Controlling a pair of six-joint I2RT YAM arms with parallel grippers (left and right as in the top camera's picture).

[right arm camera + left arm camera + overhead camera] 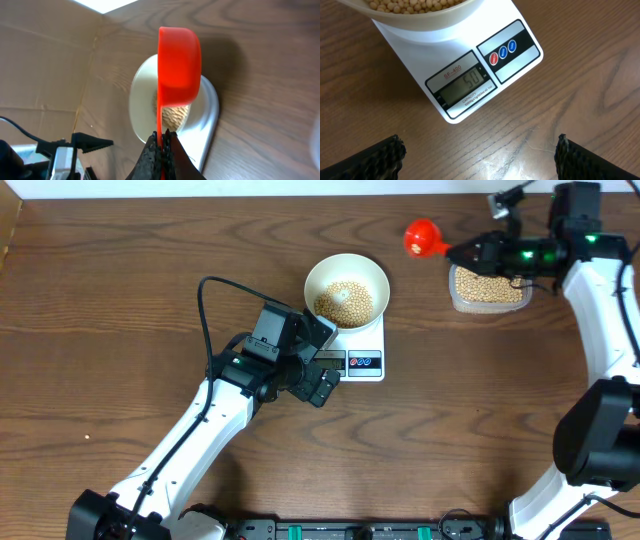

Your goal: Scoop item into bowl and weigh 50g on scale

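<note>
Nearest the robot, the left claw hangs spread wide and empty over the table, just short of the scale, whose display appears to read the target weight. Beyond it, the bowl sits on the scale with the beans heaped inside. Farther right and well apart, the right claw is clamped on the red scoop above the clear tub. The scoop's handle runs left to right, with the cup toward the bowl. Nothing stands between them, and the right arm is the nearer one for any topping-up.
</note>
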